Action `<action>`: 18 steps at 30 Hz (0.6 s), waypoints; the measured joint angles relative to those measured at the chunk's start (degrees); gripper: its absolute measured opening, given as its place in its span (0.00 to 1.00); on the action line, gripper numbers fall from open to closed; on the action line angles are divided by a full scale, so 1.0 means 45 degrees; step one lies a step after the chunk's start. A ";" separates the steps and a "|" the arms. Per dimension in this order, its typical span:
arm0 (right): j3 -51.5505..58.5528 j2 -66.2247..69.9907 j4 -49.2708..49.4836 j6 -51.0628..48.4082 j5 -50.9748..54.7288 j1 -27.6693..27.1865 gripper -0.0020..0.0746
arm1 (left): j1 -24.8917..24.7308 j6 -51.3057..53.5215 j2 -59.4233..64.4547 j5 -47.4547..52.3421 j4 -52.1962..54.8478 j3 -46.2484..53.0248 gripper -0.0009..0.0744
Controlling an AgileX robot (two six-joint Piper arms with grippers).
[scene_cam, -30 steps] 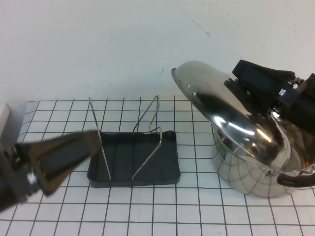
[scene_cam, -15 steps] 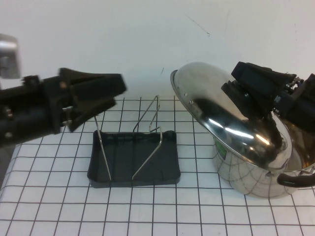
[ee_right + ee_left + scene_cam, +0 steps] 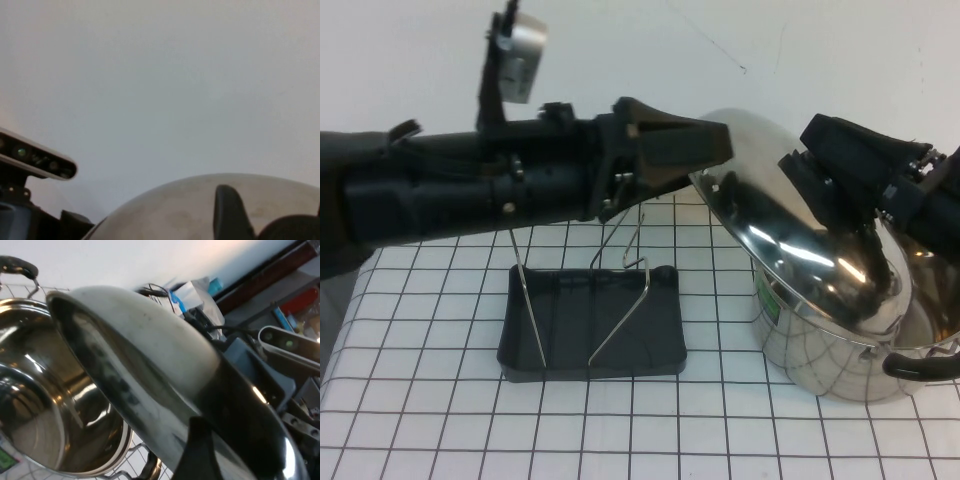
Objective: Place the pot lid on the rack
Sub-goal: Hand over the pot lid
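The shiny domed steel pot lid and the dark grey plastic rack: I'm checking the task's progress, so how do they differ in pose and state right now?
The shiny domed steel pot lid is tilted in the air above the steel pot, held by the right gripper; the dark grey plastic rack lies flat on the table. The open left gripper reaches the lid's rim; the rack's wire loops hold nothing. Both show bright metal.

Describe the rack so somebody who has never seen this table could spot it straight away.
On the white gridded table, look left of the deep steel pot, below the left gripper reaching toward the tilted pot lid that the right gripper holds up. The rack is a dark grey rectangular tray. Thin upright silver wire loops rise from it, and it alone is dull among shiny steel.
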 joint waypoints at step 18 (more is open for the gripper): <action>-0.0023 0.0062 -0.0021 -0.0143 -0.0038 0.0023 0.46 | -0.0851 -0.0431 0.1073 -0.0158 -0.0575 -0.0808 0.30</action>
